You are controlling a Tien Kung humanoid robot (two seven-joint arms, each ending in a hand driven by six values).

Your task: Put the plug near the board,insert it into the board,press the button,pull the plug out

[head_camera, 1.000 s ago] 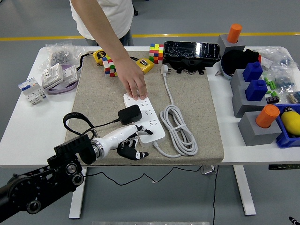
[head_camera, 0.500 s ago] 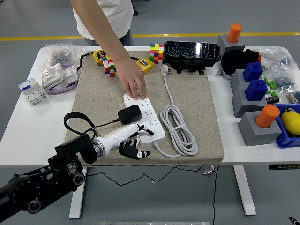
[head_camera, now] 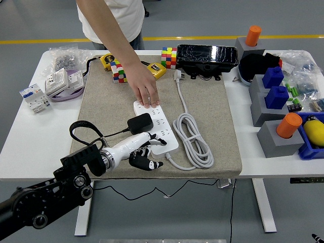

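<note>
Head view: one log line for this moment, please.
left hand: at power strip near end, mostly closed with index finger out | plug: on strip | person's hand: holding strip's far end

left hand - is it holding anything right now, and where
Nothing held: the left hand rests by the near end of the power strip, just below the black plug. A person's hand presses the strip's far end.

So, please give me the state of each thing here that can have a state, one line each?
Black plug adapter: sitting on the power strip, seemingly plugged in.
Power strip: flat on the mat, far end held by the person's hand.
White cable: coiled, its plug unplugged.
Left hand: mostly closed with index finger out, at the strip's near end.
</note>
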